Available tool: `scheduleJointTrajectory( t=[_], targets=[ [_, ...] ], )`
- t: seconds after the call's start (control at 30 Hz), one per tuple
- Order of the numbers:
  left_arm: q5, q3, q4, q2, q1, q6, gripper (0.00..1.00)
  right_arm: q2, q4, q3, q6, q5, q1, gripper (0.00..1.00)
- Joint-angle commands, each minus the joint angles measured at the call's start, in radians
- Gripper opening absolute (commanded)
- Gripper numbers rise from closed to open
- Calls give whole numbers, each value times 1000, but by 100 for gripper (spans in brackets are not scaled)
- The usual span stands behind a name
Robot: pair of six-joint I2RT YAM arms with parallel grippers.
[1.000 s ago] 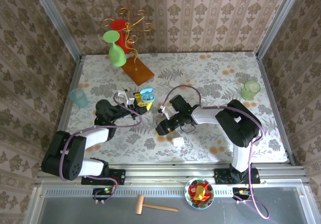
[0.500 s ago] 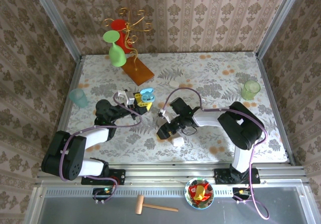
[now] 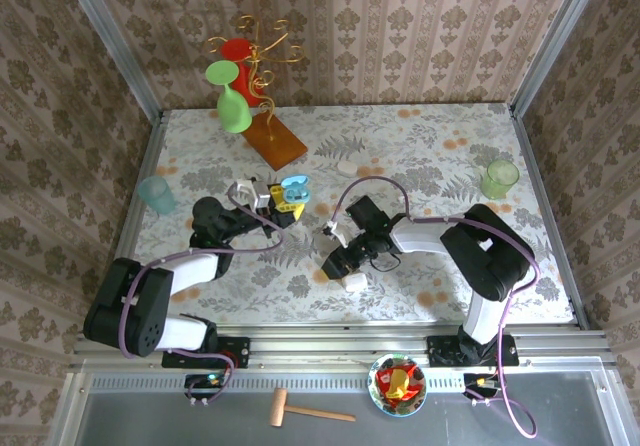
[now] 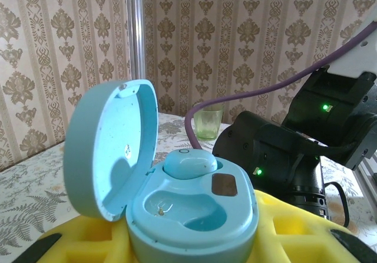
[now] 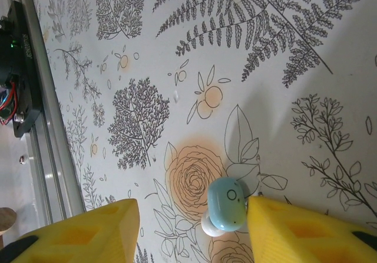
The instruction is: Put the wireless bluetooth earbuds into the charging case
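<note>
The pale blue earbud [image 5: 228,204] lies on the tabletop [image 5: 177,68] between the spread right fingers [image 5: 306,233], just beside one; left fingers [image 4: 288,222] clamp the open charging case [image 4: 188,216]

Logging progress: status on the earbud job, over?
Left gripper shut on open charging case; one earbud seated, other slot empty. Right gripper open around loose blue earbud on table. Small white piece is its ear tip.

Bare desk [image 3: 430,141] lies open at upper middle and right; a wooden stand [image 3: 272,138] with glasses [image 3: 233,106] blocks the upper left; a blue cup [image 3: 156,194] crowds the left edge, a green cup [image 3: 499,178] the right; a white case [image 3: 353,282] sits just below the right pincer [image 3: 334,265]; the left pincer [image 3: 284,199]'s charging case [image 3: 294,183] stands left of centre.
</note>
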Motion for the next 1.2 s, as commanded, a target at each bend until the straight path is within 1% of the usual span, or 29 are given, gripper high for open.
scheduleJointTrajectory(
  t=[0.0, 0.1, 0.23, 0.27, 0.53, 0.67, 0.7, 0.77, 0.83, 1.0, 1.17],
  targets=[
    [18, 35, 43, 12, -8, -7, 22, -9, -49, -11, -17, -43, -3, 46],
    [19, 38, 43, 12, -10, -7, 22, 13, -44, 3, -15, -43, -3, 41],
    [18, 37, 43, 11, -9, -7, 22, 45, -46, 17, -9, -14, -3, 37],
    [19, 37, 42, 11, -10, -7, 22, 55, -50, 21, -6, 0, -3, 33],
    [19, 43, 43, 20, -8, -4, 22, 99, -58, 56, 27, 52, -1, 31],
    [21, 41, 43, 22, -8, -2, 22, 110, -63, 64, 28, 60, 0, 28],
    [20, 41, 44, 21, -7, -2, 22, 110, -64, 62, 30, 64, 2, 25],
    [20, 38, 45, 22, -7, -2, 22, 108, -63, 61, 37, 78, 3, 23],
    [18, 36, 45, 22, -8, -1, 22, 110, -66, 60, 48, 100, 3, 17],
    [14, 31, 45, 20, -8, 4, 22, 71, -63, 44, 64, 133, 3, 15],
    [-2, 25, 45, 20, -8, 18, 22, -51, -64, 16, 97, 214, -2, 14]
  ],
)
